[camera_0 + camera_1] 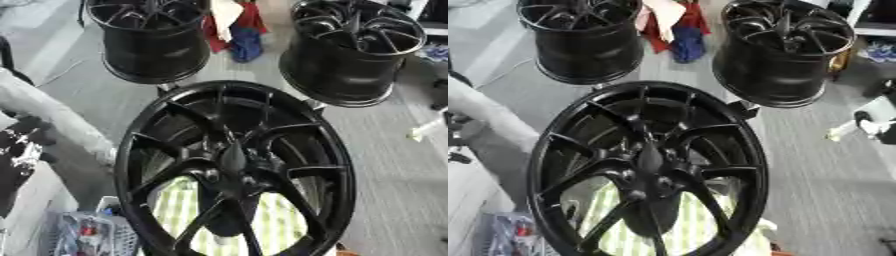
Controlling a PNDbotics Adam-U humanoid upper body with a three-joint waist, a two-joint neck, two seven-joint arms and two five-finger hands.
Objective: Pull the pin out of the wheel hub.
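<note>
Reaching for the black spoked alloy wheel hub (234, 167), we need fingers at its centre; the right hand is still off at the right edge.

No readable text (wheels unmarked, blurred).

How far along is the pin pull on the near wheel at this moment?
Nothing looks done yet. The near wheel fills the view, with a dark pointed piece at its hub that may be the pin, apparently in place. The right hand shows at the right edge, away from the wheel, so the pin is not in hand. Reaching in, gripping and pulling the pin all remain.
</note>
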